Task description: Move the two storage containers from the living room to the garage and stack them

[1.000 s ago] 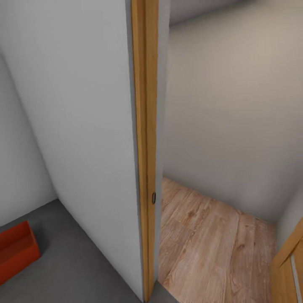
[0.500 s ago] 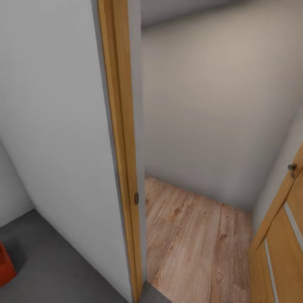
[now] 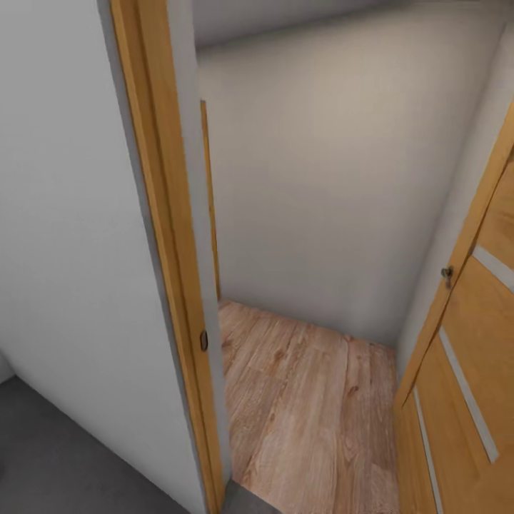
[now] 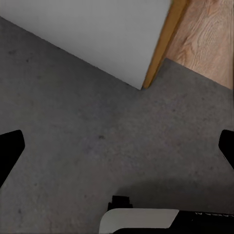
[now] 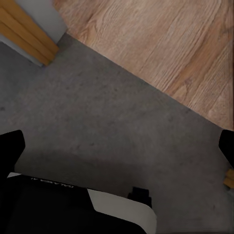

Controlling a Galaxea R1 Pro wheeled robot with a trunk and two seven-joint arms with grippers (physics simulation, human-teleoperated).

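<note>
Orange-brown wood frames the doorway: the near door jamb (image 3: 168, 285) runs from 11 o'clock down to 6 o'clock in the head view, with a small dark strike plate (image 3: 204, 340) set in its edge. To its 9 o'clock side stands a plain pale grey wall (image 3: 64, 235), and at 8 o'clock a patch of dark grey mottled concrete floor (image 3: 50, 464) shows. Past the jamb, light wood plank flooring (image 3: 314, 414) fills the passage from centre to 6 o'clock, closed off by a beige far wall (image 3: 328, 185). An orange-brown panelled wooden door (image 3: 464, 385) with pale inset strips stands open at 4 o'clock; its small metal handle (image 3: 447, 273) sits at 3 o'clock. A second thin wooden strip (image 3: 209, 207) rises along the far wall behind the jamb.

Left wrist view: left gripper (image 4: 117, 146) with black fingertips (image 4: 9, 148) spread wide to both picture edges, nothing between them, hanging over the concrete floor (image 4: 97, 126); wall foot, jamb base and planks lie beyond.

Right wrist view: right gripper (image 5: 117, 148) likewise spread wide and bare, black fingertips (image 5: 10, 146) at the edges, above the concrete (image 5: 97, 117) where it meets the planks (image 5: 161, 48).

Orange-red containers: location cannot be told from these views.
</note>
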